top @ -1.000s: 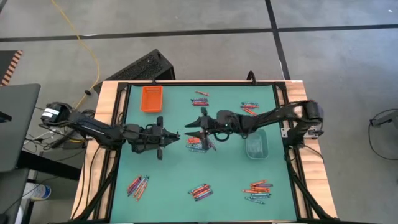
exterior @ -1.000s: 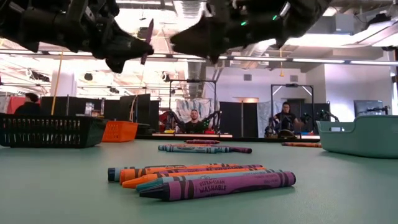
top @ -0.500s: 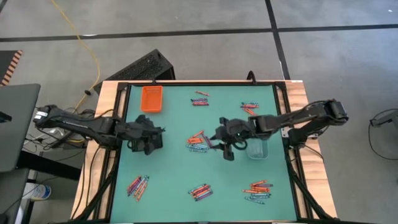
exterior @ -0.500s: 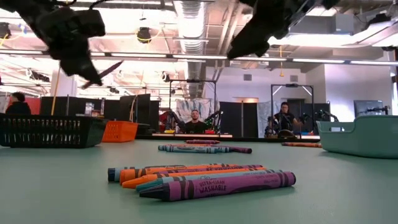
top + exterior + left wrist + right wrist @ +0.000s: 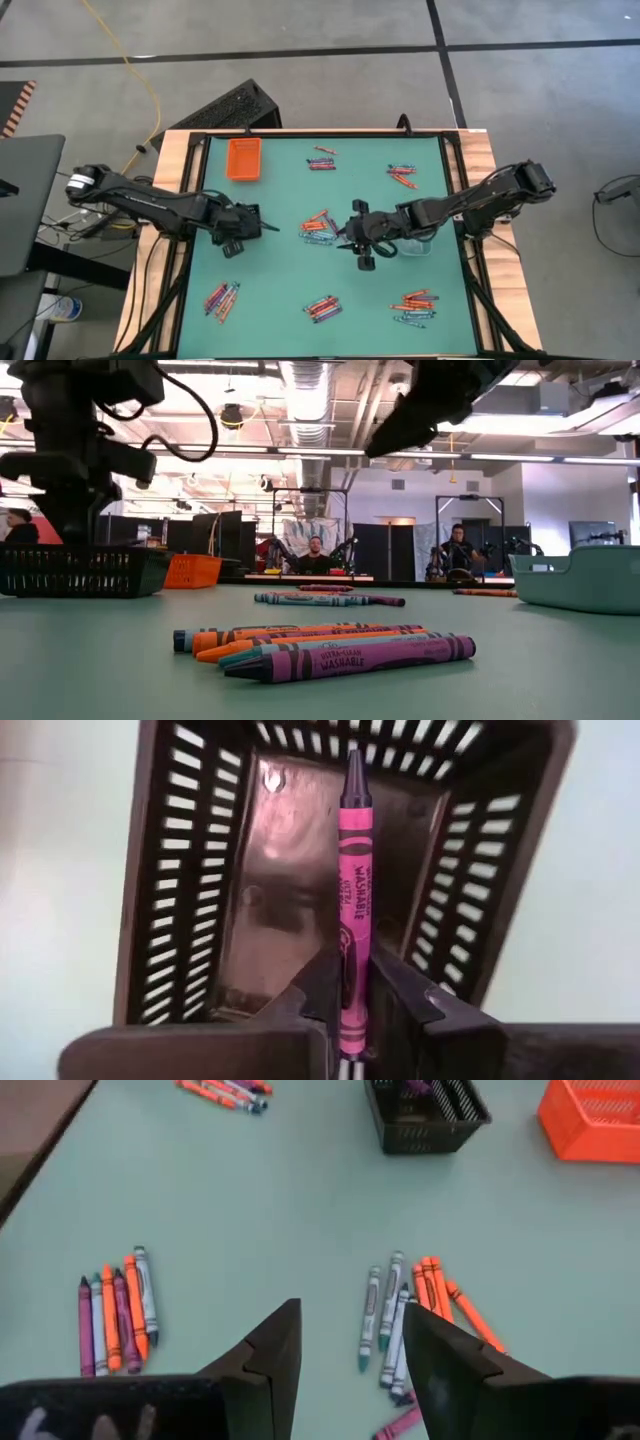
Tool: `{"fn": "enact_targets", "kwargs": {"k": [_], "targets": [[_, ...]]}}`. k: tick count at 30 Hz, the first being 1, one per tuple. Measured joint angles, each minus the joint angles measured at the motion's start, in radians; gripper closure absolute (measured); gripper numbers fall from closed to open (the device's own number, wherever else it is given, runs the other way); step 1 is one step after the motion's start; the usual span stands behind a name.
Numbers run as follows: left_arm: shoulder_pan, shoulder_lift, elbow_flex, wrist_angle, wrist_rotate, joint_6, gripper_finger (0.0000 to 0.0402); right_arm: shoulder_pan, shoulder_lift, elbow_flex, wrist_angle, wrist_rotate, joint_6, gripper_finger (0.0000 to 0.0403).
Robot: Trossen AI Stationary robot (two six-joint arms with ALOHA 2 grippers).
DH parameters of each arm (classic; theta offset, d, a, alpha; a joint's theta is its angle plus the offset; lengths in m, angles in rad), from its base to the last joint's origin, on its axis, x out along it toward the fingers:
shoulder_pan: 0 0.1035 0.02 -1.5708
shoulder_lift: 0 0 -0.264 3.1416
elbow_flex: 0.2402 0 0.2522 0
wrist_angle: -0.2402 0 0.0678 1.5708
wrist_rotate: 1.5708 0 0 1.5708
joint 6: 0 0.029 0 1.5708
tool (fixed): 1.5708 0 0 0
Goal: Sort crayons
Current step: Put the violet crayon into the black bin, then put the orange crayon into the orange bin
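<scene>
My left gripper point(image 5: 240, 228) is shut on a pink crayon point(image 5: 352, 890) and points down over the black slatted tray point(image 5: 250, 900), which also shows in the low view point(image 5: 80, 570). My right gripper point(image 5: 345, 1360) is open and empty above the table's middle point(image 5: 362, 243), next to a cluster of orange and blue crayons point(image 5: 410, 1315). More crayon clusters lie on the green mat point(image 5: 322, 307), point(image 5: 222, 297), point(image 5: 413, 305), point(image 5: 401, 175), point(image 5: 320, 160). My left gripper pinches the pink crayon by its blunt end point(image 5: 348, 1010) between its two fingers. The fingers come from above, pointing down, and the crayon runs along them. Its pointed tip point(image 5: 353, 760) sticks out well past the fingertips, toward the inside of the black tray.
An orange tray point(image 5: 244, 158) stands at the far left of the mat. A clear tray point(image 5: 415, 240) stands at the right, partly under my right arm. In the low view people sit in the room beyond the table.
My two grippers were together at the table's middle. My left gripper has gone toward the table's left edge with the pink crayon and tipped down over the black tray. My right gripper has drawn back toward the right and near edges.
</scene>
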Motion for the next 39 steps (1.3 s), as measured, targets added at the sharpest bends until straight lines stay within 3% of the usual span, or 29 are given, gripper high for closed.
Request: {"fn": "enact_targets", "kwargs": {"k": [10,15,19,25,30,35,39], "targets": [[0.0,0.021,0.001,-0.032,-0.028,0.032,0.0299,-0.014,0.018,0.001,0.012,0.0,0.0,0.0235],[0.0,0.021,0.012,-0.052,0.062,0.028,0.0275,-0.013,0.018,0.001,0.026,-0.002,0.001,0.0235],[0.0,0.021,0.08,-0.136,0.102,-0.01,0.0272,-0.013,0.018,0.001,0.025,-0.003,0.004,0.0235],[-0.024,0.021,0.259,-0.281,0.023,-0.021,0.0279,-0.013,0.018,0.001,0.03,-0.003,0.008,0.0235],[-0.122,0.021,0.355,-0.272,0.022,-0.108,0.0281,-0.012,0.018,0.001,0.029,-0.004,0.051,0.0235],[-0.282,0.024,0.337,-0.171,0.007,-0.229,0.0281,0.01,0.018,0.001,0.024,-0.004,0.111,0.0235],[-0.41,0.059,0.316,-0.032,-0.067,-0.287,0.0281,0.067,0.018,0.001,0.024,0.004,0.161,0.0235]]}}
